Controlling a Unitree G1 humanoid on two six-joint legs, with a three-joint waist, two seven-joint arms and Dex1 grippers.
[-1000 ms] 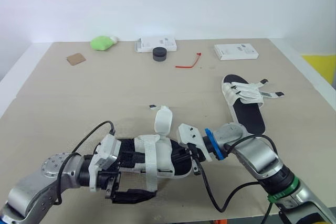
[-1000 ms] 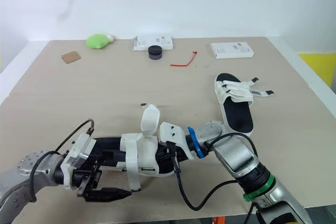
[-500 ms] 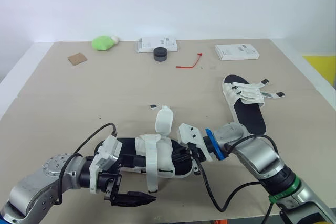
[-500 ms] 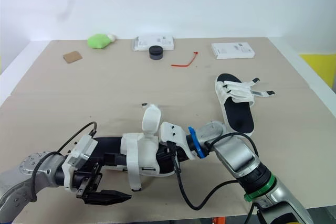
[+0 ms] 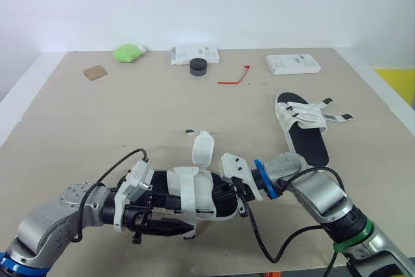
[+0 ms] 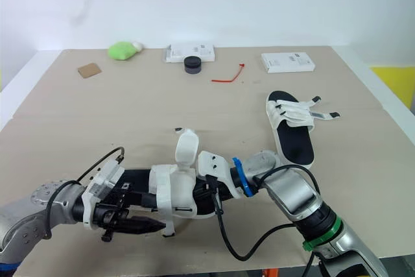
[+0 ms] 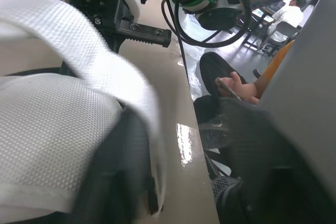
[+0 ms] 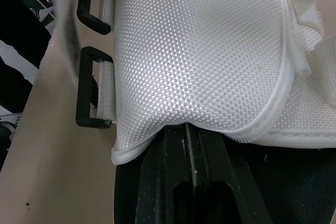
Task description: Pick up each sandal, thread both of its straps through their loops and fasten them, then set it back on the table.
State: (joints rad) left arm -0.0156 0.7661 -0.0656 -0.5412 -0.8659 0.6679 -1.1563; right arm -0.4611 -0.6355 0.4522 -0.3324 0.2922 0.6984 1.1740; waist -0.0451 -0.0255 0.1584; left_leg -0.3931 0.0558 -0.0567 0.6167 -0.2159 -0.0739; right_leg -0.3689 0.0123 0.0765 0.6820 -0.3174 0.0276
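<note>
Two sandals. The sandal (image 5: 194,194) lies in the lower middle of the frame between two grippers. The second sandal (image 5: 302,126) lies flat at the right, well apart, with its straps crossed over it.

On the sandal there are two straps. One strap (image 5: 202,148) stands upright and loose. The other strap (image 5: 189,207) wraps over the top, and its end hangs down the near side. Two black loops (image 8: 93,92) show at the edge of the white upper, both empty.

The right gripper (image 5: 235,194) is clamped on the end of the sandal, same spot as a second ago. The left gripper (image 5: 181,228) has stayed about where it was. It now sits just beside the hanging strap end; it is about half open and closing. Neither sandal has shifted.

Along the top of the table (image 5: 97,128):
- one green lump (image 5: 128,52)
- one brown card (image 5: 94,72)
- one black puck (image 5: 197,66), just in front of a white pack (image 5: 193,54)
- one red tie (image 5: 235,77)
- one white box (image 5: 292,63)

A tiny dark bit (image 5: 189,132) lies just above the upright strap. A person's hand (image 7: 234,84) shows past the table edge.
</note>
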